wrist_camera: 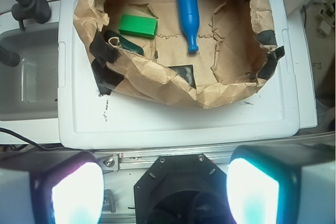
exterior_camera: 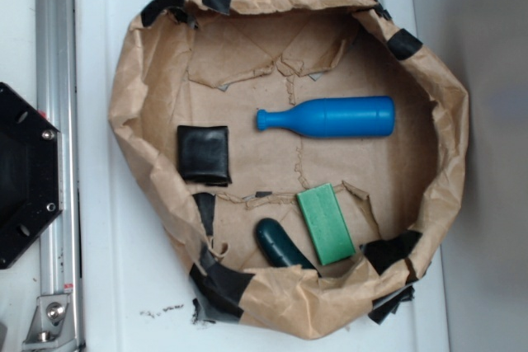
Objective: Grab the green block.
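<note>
The flat rectangular bright green block (exterior_camera: 326, 223) lies on the floor of a crumpled brown paper basin (exterior_camera: 132, 113) patched with black tape, in the lower right of centre of the exterior view; in the wrist view the same block (wrist_camera: 138, 25) appears in the upper left, close to the near paper wall. Its long axis runs diagonally in the exterior view, and its matte top face is unobstructed. Just beside it, toward the lower left of the exterior view, lies a dark teal rounded oblong object (exterior_camera: 280, 243), partly tucked under the folded paper rim; whether the two touch cannot be told. Above the block in the exterior view, well apart from it, a blue plastic bottle (exterior_camera: 330, 117) lies on its side, its neck pointing to the left of the frame. A black square pad (exterior_camera: 204, 154) rests on the basin floor at centre left. The basin sits on a white plastic lid (exterior_camera: 103, 228) that serves as the bench. A metal rail (exterior_camera: 56, 121) runs along the left edge of the exterior view.

The hand (wrist_camera: 165, 187) fills the bottom of the wrist view, its two fingers (wrist_camera: 79, 192) spread wide with nothing between them, well apart from the block and outside the basin.
</note>
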`<action>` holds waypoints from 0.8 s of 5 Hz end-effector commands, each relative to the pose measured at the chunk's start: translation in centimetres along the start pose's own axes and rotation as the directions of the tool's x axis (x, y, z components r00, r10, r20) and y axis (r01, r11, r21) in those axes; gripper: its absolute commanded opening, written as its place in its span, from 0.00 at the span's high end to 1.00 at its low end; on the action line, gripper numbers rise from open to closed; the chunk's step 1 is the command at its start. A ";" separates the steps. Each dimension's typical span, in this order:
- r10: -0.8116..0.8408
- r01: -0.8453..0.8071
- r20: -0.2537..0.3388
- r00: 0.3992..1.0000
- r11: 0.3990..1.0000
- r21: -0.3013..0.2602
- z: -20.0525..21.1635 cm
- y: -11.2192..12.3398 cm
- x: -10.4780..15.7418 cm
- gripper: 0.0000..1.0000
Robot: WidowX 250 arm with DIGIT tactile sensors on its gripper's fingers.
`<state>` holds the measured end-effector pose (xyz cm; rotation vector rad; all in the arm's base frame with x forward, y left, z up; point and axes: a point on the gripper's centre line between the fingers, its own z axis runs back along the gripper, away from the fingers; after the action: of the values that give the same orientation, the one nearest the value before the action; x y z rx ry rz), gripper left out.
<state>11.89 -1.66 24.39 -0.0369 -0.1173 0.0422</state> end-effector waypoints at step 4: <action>-0.623 0.621 0.206 0.754 0.779 0.083 -8.0 0.6 13.3 0.00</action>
<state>25.31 0.07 16.09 -0.0051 -0.2905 -0.6250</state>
